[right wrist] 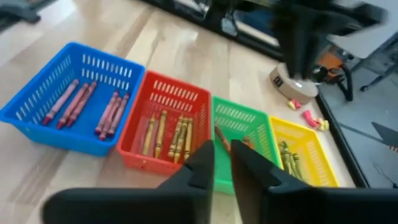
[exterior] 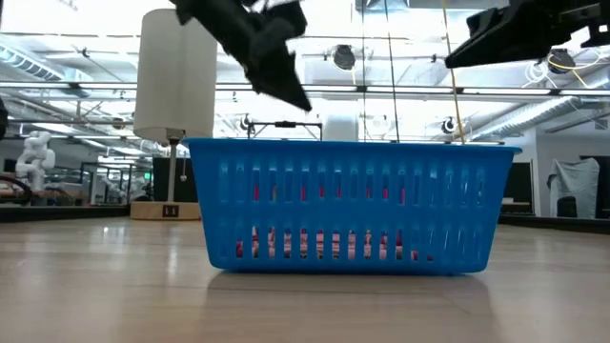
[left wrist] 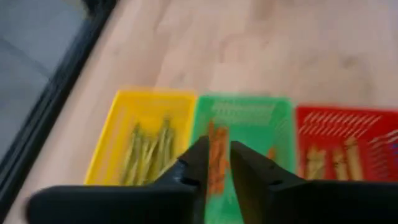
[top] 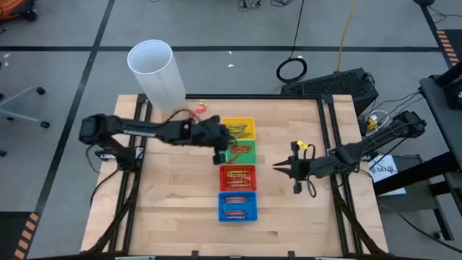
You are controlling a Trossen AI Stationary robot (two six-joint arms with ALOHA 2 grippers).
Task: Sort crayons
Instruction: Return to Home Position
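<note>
Four small trays stand in a column at the table's middle: yellow [top: 239, 120] farthest, then green [top: 254, 152], red [top: 238, 167] and blue [top: 237, 219] nearest. Crayons lie in each: olive ones [left wrist: 149, 152] in the yellow tray, orange ones [right wrist: 221, 134] in the green, yellowish ones [right wrist: 168, 134] in the red, reddish ones [right wrist: 74, 101] in the blue. My left gripper [left wrist: 219, 163] hangs above the green tray, its fingers a narrow gap apart, nothing between them. My right gripper [right wrist: 222, 155] is raised to the right of the red tray, fingers likewise slightly apart and empty.
A tall white cylinder [top: 155, 72] stands at the table's far left corner, with small red and yellow bits [top: 201, 107] by its base. In the low view the blue tray [exterior: 353, 205] fills the front. Bare wood lies left, right and near of the trays.
</note>
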